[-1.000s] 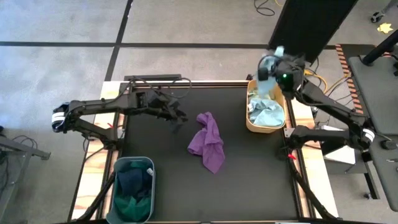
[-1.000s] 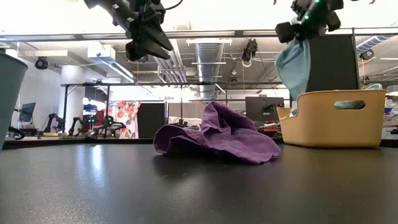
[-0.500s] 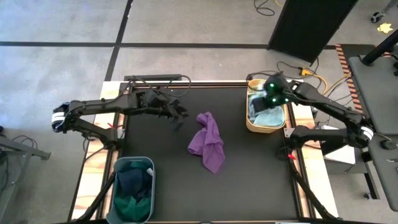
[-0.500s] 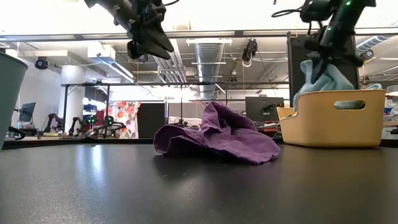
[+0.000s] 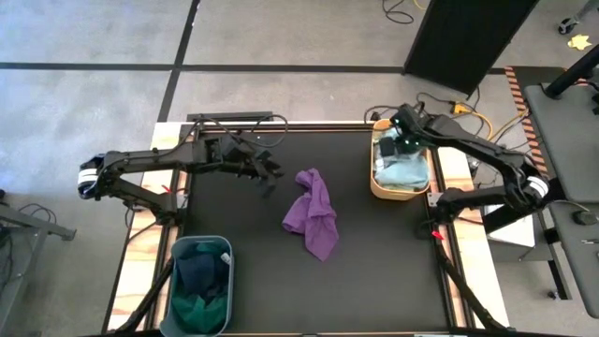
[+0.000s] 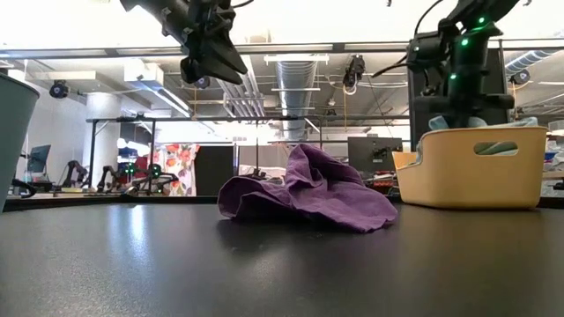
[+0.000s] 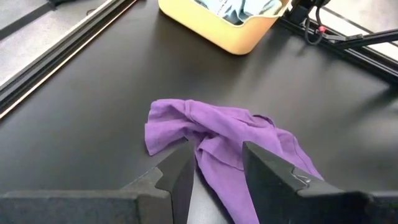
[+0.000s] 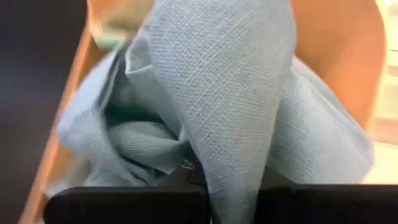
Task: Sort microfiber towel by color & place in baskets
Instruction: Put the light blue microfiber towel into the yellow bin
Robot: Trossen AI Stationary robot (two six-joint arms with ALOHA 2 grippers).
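A purple towel [image 5: 314, 213] lies crumpled on the black table's middle [image 6: 308, 189] [image 7: 217, 134]. My left gripper [image 5: 270, 178] hangs open above the table, left of the purple towel and clear of it [image 6: 211, 66] [image 7: 214, 152]. My right gripper [image 5: 398, 145] reaches down into the yellow basket [image 5: 374, 185] at the table's right far corner. It is shut on a light blue towel [image 8: 230, 93]. In the low view the basket's wall [image 6: 476, 167] hides its fingers. More light blue cloth [image 5: 404, 173] fills the basket. My right gripper pinches a bunched fold of the light blue towel [image 8: 233, 168] between its two fingers, coming from above and pointing down into the yellow basket. The towel's loose folds [image 8: 112, 137] spread out on the cloth inside the basket.
A teal bin [image 5: 201, 241] with dark blue and green cloth stands at the table's near left corner [image 6: 13, 132]. The yellow basket [image 7: 230, 31] sits against the right edge. Bare black tabletop surrounds the purple towel. Cables lie beyond the far edge.
My right gripper has come down from above the yellow basket into it, carrying the light blue towel. The towel hung free below the fingers a second ago and now lies gathered inside the basket.
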